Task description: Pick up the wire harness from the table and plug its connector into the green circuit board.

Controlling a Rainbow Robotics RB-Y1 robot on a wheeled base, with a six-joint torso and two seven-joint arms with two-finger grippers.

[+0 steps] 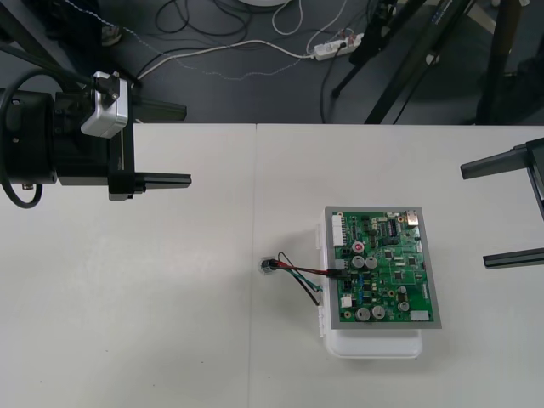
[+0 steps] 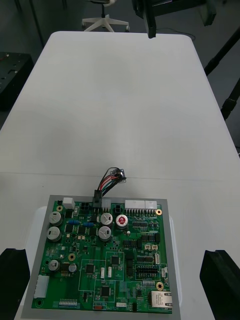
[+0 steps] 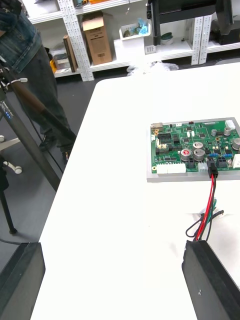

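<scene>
Pale tbl [image 1: 127, 297], harness [image 1: 299, 272] plug [image 2: 98, 196] in board [image 1: 399, 272]; L gripper [image 1: 188, 144], R gripper [image 1: 473, 215] parked.

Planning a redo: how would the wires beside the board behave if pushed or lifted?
Probably floppy: the wires are thin and lie in loose curves on the table. Likely light, so a nudge would slide them easily. The plug looks seated at the edge of the board, so lifting may tug on it.
</scene>
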